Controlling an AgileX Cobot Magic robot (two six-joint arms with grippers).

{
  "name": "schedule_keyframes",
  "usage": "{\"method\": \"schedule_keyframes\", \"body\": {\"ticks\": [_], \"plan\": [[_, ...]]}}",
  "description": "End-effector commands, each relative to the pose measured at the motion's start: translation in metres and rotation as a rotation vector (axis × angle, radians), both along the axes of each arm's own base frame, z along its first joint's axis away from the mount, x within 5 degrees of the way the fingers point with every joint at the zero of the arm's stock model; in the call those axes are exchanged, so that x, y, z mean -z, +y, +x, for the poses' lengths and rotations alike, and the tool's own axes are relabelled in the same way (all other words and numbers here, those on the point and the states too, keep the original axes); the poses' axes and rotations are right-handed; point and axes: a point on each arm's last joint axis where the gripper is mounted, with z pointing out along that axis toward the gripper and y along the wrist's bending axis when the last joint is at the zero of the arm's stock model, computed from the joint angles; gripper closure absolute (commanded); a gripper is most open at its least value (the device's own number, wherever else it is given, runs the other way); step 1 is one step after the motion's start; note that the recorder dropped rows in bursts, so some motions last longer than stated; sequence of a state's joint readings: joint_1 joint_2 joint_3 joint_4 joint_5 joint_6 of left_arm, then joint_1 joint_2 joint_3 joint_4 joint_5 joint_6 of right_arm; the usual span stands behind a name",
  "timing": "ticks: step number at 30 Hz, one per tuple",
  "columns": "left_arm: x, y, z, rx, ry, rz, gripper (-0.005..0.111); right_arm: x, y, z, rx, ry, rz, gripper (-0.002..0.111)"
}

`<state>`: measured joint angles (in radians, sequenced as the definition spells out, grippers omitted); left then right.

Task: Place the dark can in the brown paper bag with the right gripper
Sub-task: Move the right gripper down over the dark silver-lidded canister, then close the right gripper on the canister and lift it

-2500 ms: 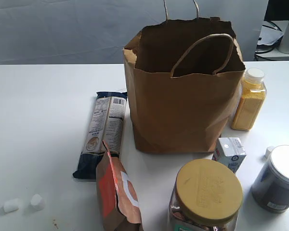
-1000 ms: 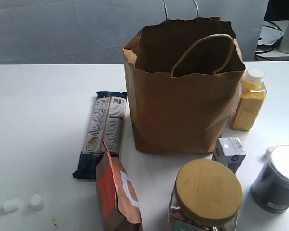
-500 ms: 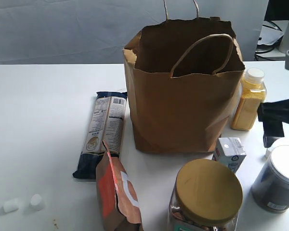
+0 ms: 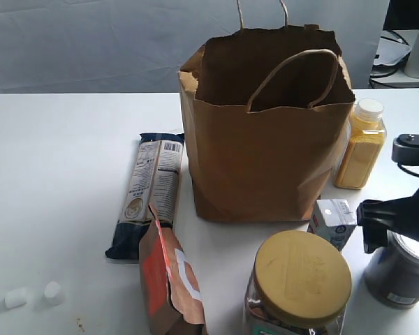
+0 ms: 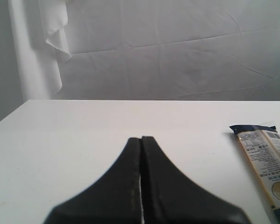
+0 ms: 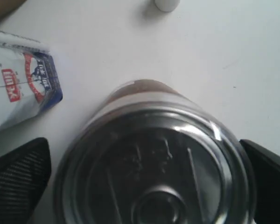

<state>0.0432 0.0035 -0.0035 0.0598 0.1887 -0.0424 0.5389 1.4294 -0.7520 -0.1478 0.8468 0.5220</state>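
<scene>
- Pressing flat against each other, my left fingers (image 5: pixel 126 186) are closed and hold nothing; they hang low over the white bench (image 4: pixel 70 139).
- Two small white lumps (image 4: pixel 17 298) lie at the far left front of the bench, near each other.
- A long cracker packet (image 4: pixel 148 195) lies flat, just left of the bag.
- A brown-and-orange foil pouch (image 4: pixel 169 279) stands in front of the packet, and its top covers the packet's near end.
- The brown paper bag (image 4: pixel 265 153) stands upright in the middle with its mouth open. One loop handle stands up from the front rim.
- A clear jar with a yellow lid (image 4: pixel 302 279) stands in front of the bag.
- A small white-and-blue carton (image 4: pixel 333 221) stands between the jar and the can.
- A bottle of yellow content (image 4: pixel 362 146) stands just beside the right wall of the bag.
- The dark can (image 4: pixel 394 279) stands on the bench at the front right, outside the bag and to the right of the carton.
- My right fingers (image 6: pixel 18 182) are spread open directly above the can, one on each side of its shiny top. I cannot tell if they touch it.
</scene>
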Motion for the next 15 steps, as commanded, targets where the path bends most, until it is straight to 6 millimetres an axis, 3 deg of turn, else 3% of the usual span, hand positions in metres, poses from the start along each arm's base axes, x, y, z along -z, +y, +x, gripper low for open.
{"method": "schedule_keyframes", "body": {"ticks": [1, 10, 11, 15], "plan": [[0.001, 0.0, 0.0, 0.006, -0.005, 0.0, 0.107, 0.013, 0.0, 0.005, -0.023, 0.025, -0.032, 0.02], [0.001, 0.0, 0.0, 0.006, -0.005, 0.0, 0.107, 0.009, -0.003, 0.005, -0.015, 0.006, -0.028, 0.103], [0.001, 0.0, 0.0, 0.006, -0.005, 0.0, 0.107, 0.007, -0.003, 0.005, -0.014, -0.002, -0.022, 0.108], [0.001, 0.0, 0.0, 0.006, -0.005, 0.0, 0.107, -0.017, -0.008, -0.003, -0.016, -0.088, 0.026, 0.108]]}}
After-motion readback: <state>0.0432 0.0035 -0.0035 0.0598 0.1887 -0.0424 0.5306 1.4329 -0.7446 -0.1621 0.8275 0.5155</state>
